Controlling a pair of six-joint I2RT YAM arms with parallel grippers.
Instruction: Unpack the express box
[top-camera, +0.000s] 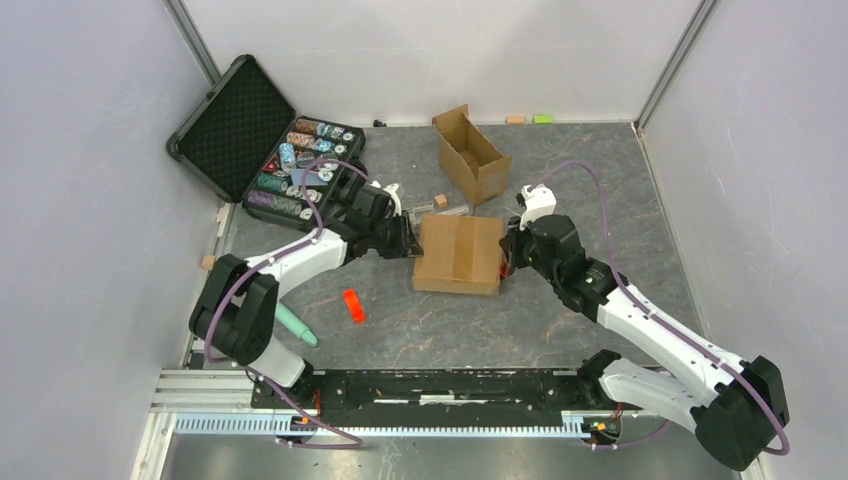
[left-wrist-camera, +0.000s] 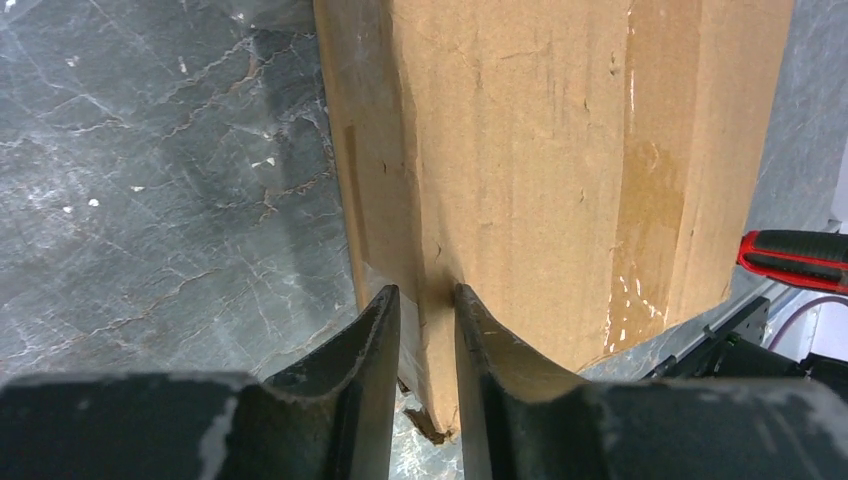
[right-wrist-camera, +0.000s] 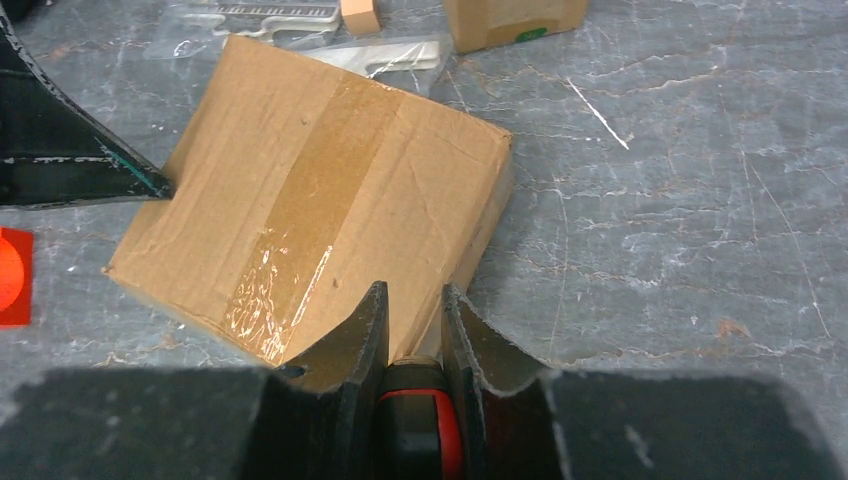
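The express box (top-camera: 458, 255) is a brown cardboard box lying flat mid-table, with a taped seam on top and no label showing. It also fills the left wrist view (left-wrist-camera: 560, 150) and shows in the right wrist view (right-wrist-camera: 310, 190). My left gripper (top-camera: 412, 240) is at its left side, with the jaws (left-wrist-camera: 427, 310) closing on a cardboard edge near a corner. My right gripper (top-camera: 508, 255) is at the box's right edge and is shut (right-wrist-camera: 413, 310) on a black and red utility knife (right-wrist-camera: 415, 410). The knife handle also shows in the left wrist view (left-wrist-camera: 795, 258). Its blade is hidden.
A narrower open cardboard box (top-camera: 472, 153) with raised flaps stands behind the express box. An open black case of poker chips (top-camera: 300, 165) is at the back left. A clear plastic bag (top-camera: 440, 208) lies between them. A small red piece (top-camera: 353, 305) and a teal object (top-camera: 296, 325) lie front left.
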